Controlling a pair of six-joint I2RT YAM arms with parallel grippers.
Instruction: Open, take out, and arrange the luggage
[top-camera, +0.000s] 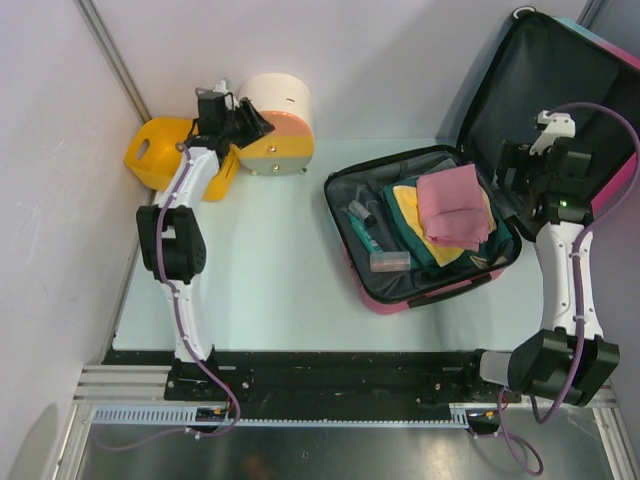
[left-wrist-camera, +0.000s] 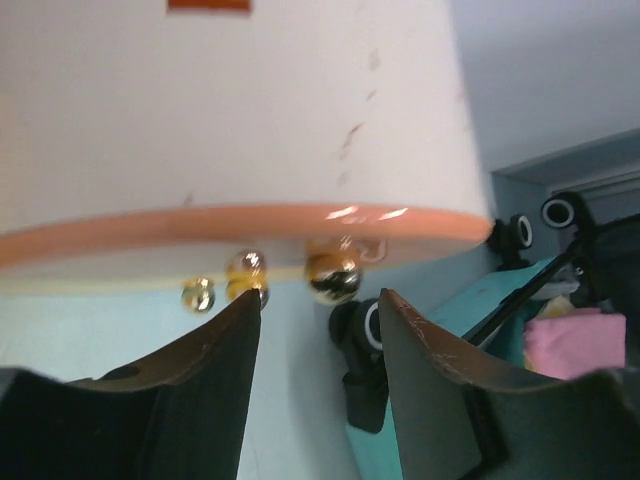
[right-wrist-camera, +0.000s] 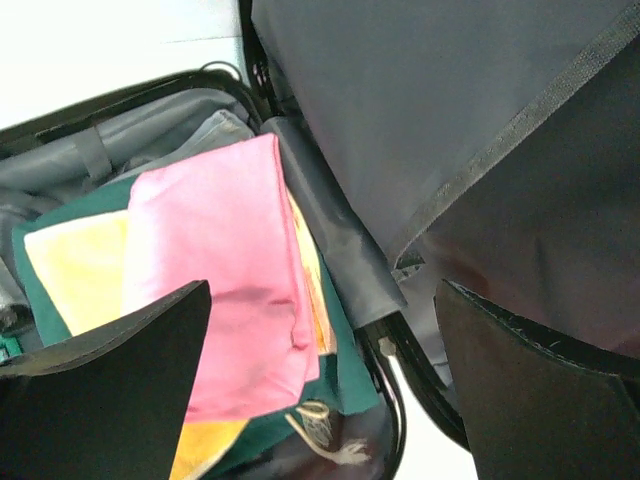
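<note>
Item 1, left arm (top-camera: 178, 235): I see it stretched from its base toward the far left, elbow folded midway.
Left claw (left-wrist-camera: 318, 300): jaws partly apart, nothing between the fingers (left-wrist-camera: 215, 350).
Item 2, right arm (top-camera: 565, 270): raised along the right side, wrist turned inward.
Right claw (right-wrist-camera: 325, 290): jaws spread wide, holding nothing.

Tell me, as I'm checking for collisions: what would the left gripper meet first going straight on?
Likely the small gold ball knob on the cream-orange-yellow round drawer box, just beyond the left gripper; depth is unclear.
</note>
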